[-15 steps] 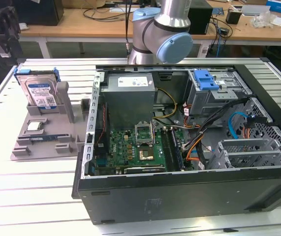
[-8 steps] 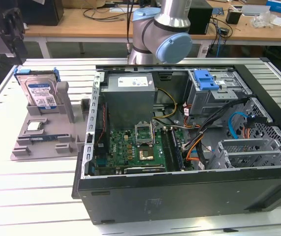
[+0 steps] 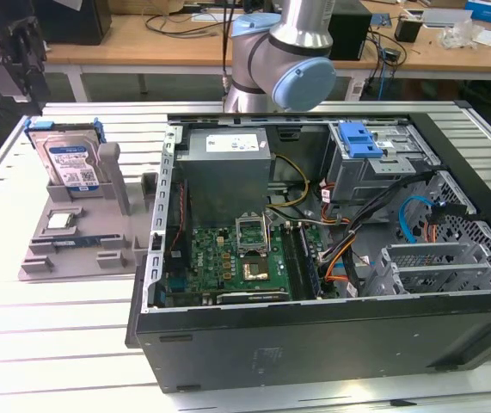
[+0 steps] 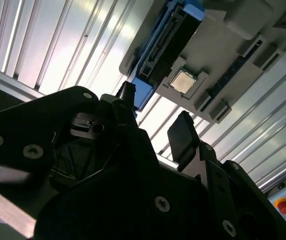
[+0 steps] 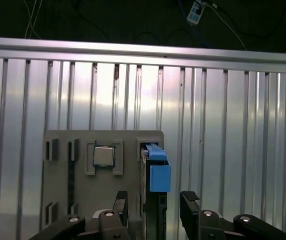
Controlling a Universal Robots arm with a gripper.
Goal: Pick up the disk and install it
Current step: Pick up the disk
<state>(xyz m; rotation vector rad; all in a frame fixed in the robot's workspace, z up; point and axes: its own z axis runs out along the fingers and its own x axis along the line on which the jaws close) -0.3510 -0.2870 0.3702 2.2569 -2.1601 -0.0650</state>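
On the exterior view's left, a grey holder (image 3: 112, 249) sits on the ribbed metal tabletop (image 3: 56, 344). The disk (image 3: 66, 163) stands upright in the holder's rear slot. Its white-and-blue label faces the camera, and its blue bracket (image 3: 63, 129) frames its top and sides. Just in front of it, a square silver processor chip (image 3: 62, 220) lies flat in a recess of the same holder.

Toward the middle, an open computer case (image 3: 314, 344) lies on its side, with a power supply (image 3: 228, 163) next to a green motherboard (image 3: 228, 258). The robot arm (image 3: 292, 52) rises behind the case. On the exterior view's right, inside the case, a bare blue clip (image 3: 361, 139) tops the metal drive cage (image 3: 383, 172).

In the first wrist view, the gripper (image 5: 155, 196) hangs over the holder with its fingers (image 5: 189, 200) spread wide. One finger is on each side of the disk's upper edge, with a gap showing on both sides. The second wrist view shows the wide gripper near the disk and the chip, holding nothing.
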